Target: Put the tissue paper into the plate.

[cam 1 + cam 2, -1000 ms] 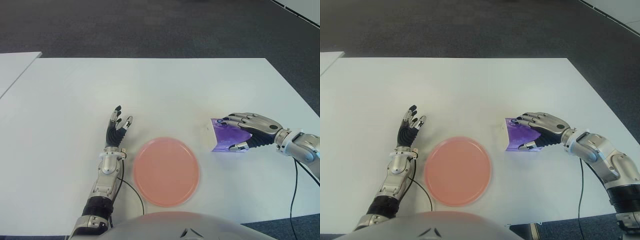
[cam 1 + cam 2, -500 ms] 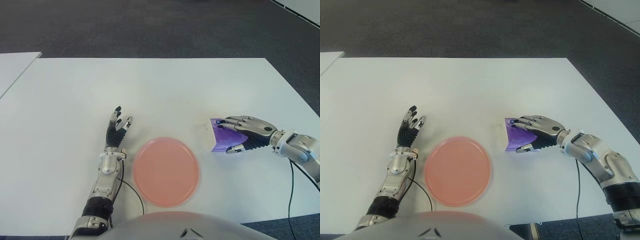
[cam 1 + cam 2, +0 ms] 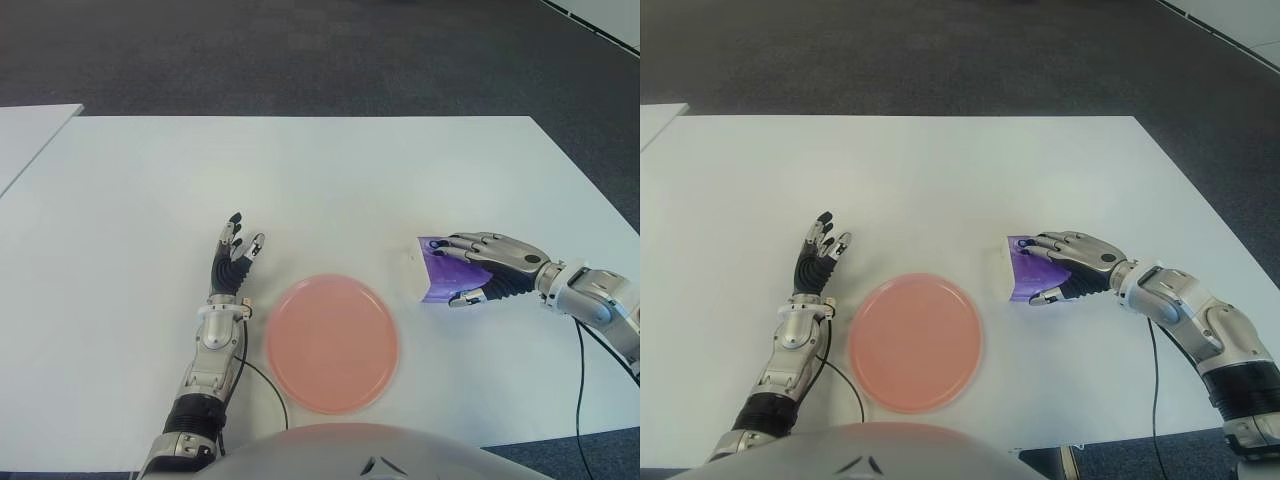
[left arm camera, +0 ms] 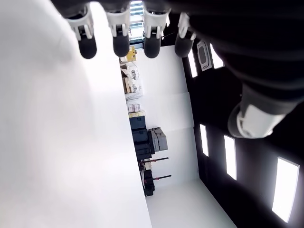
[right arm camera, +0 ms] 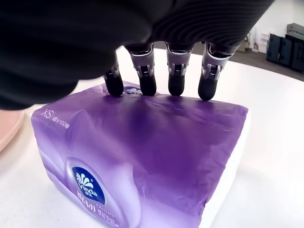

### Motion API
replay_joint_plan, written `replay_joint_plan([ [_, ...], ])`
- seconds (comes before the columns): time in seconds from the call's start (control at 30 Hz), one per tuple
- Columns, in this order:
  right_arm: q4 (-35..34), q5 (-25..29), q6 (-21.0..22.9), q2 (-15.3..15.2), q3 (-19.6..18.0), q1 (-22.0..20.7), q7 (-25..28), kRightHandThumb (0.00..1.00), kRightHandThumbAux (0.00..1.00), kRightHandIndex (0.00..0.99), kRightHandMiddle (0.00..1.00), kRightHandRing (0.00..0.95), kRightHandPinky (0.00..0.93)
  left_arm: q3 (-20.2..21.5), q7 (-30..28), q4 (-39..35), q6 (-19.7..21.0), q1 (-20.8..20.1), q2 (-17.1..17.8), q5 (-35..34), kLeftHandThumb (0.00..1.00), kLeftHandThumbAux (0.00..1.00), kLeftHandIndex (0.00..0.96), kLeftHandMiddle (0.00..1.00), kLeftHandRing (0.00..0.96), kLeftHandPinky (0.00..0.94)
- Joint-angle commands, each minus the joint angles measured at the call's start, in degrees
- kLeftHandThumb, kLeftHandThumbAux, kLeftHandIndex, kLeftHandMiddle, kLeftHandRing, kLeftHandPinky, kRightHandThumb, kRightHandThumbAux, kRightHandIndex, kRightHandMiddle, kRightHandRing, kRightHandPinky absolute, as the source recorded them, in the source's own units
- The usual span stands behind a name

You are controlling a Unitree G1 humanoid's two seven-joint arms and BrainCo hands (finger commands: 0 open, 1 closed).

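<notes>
hand (image 3: 478, 268) over tissue pack (image 5: 142, 156)

White table (image 3: 940, 170) — pink plate (image 3: 915, 342); purple tissue pack (image 3: 1025, 270) under right hand (image 3: 1075, 265); left hand (image 3: 818, 262) beside plate, fingers spread.

Both eye views look down from the head onto the white table (image 3: 320, 170), sharing the pink plate (image 3: 332, 343) at 6 o'clock. The right wrist view sits close over the purple tissue pack (image 5: 142, 156). The left wrist view faces along the tabletop toward distant room lights.
</notes>
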Motion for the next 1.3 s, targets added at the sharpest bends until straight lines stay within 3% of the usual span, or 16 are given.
replay_joint_plan([
  [0.03,1.35,-1.52,-0.53,0.96,2.08,0.38,0.06,0.286,0.136,0.000,0.000,0.000,0.000,0.27,0.19,-0.44,1.20,0.71,0.23,0.48,0.033,0.494,0.000,0.000,0.000,0.000],
  [0.87,4.36,-5.04,2.56,4.52,3.43,-2.22,-7.10,0.261,0.151,0.000,0.000,0.000,0.000,1.05,-0.41,0.22,1.13,0.30,-0.29,-1.62,0.036,0.517,0.000,0.000,0.000,0.000],
  [1.0,17.98,-14.07,3.25,9.69,10.00,-6.84,-18.76,0.278,0.158,0.000,0.000,0.000,0.000,0.83,-0.35,0.44,0.63,0.39,-0.22,-1.22,0.042,0.513,0.000,0.000,0.000,0.000],
  [1.07,25.25,-18.52,5.02,12.29,13.27,-8.67,-27.31,0.294,0.160,0.000,0.000,0.000,0.000,0.73,-0.30,0.54,0.42,0.44,-0.19,-1.13,0.044,0.514,0.000,0.000,0.000,0.000],
  [1.3,31.34,-24.39,11.80,17.99,18.22,-10.21,-44.74,0.374,0.174,0.000,0.000,0.000,0.000,0.85,-0.17,0.65,-0.07,0.68,-0.12,-1.30,0.049,0.521,0.000,0.000,0.000,0.000],
])
